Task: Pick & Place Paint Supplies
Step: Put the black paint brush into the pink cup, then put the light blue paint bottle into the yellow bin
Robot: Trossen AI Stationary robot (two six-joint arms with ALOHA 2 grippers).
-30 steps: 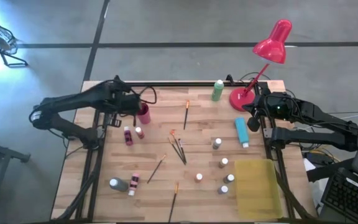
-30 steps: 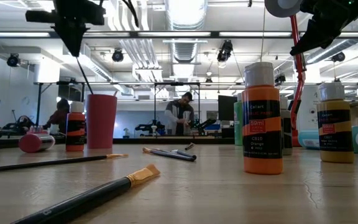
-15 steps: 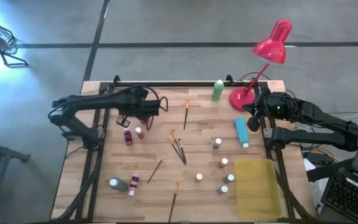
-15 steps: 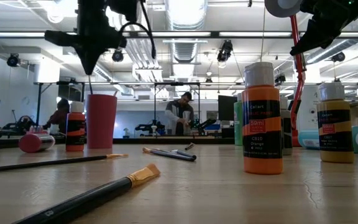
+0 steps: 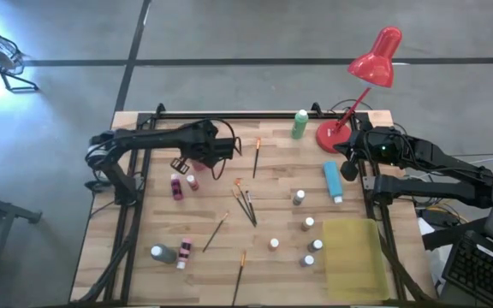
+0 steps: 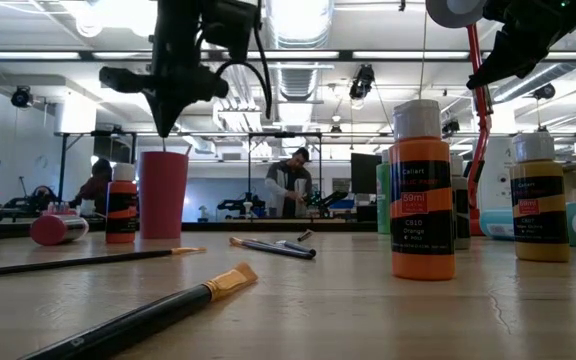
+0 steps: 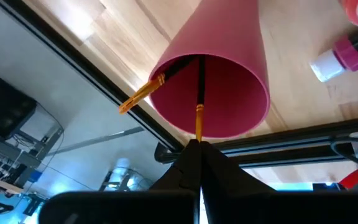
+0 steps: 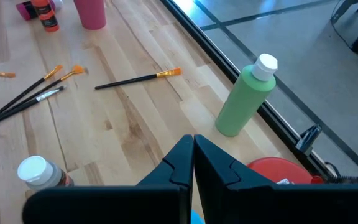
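Note:
My left gripper [image 6: 165, 118] hangs over the pink cup [image 6: 163, 195] near the table's far left, shut on a thin black-handled paintbrush [image 7: 198, 84] that points down into the cup's mouth. A second brush [image 7: 143, 98] leans on the cup's rim [image 7: 166, 59], bristles sticking out. My right gripper [image 5: 347, 168] hovers shut by the red lamp's base, above the blue bottle [image 5: 332, 181], touching nothing. Loose brushes [image 5: 246, 204] and small white-capped bottles [image 5: 306, 224] lie mid-table. The green bottle [image 8: 244, 99] stands at the far edge. My left gripper pinches the paintbrush by its yellow upper end [image 7: 197, 124] between the two shut fingers, coming from above and pointing down. The brush hangs upright below the fingers, along their line. Its black handle [image 7: 199, 74] reaches down inside the pink cup.
A red desk lamp [image 5: 375, 60] stands at the far right corner. A flat yellow tray [image 5: 353, 257] lies at the near right. Small bottles [image 5: 178, 186] lie beside the cup, and two more [image 5: 174, 251] near the left front edge.
My left gripper has moved toward the table's right, from left of the pink cup to directly above it, still shut on the brush. The brush's lower end has come over the cup's mouth and into it.

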